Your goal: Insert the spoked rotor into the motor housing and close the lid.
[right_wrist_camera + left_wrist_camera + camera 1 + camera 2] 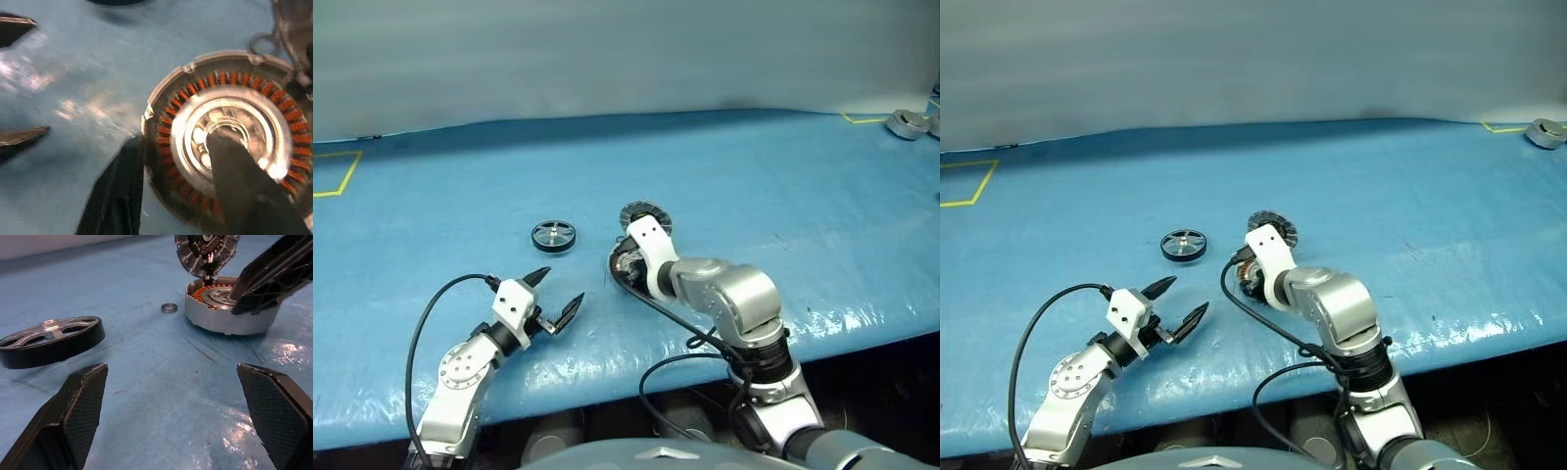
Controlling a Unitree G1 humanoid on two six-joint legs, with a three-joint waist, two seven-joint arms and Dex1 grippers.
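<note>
Left gripper (pixel 554 294) hangs spread wide and empty near the table's front edge. Beyond it the spoked rotor (pixel 553 236) lies flat. Beside that sits the motor housing (pixel 226 313), lid (pixel 207 252) hinged upright; the right gripper (pixel 195 196) straddles its wall, half-closed.

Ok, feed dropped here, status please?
Left hand open, empty. Right hand straddling housing wall, one finger inside. Rotor on table, lid up. Small ring nearby.
</note>
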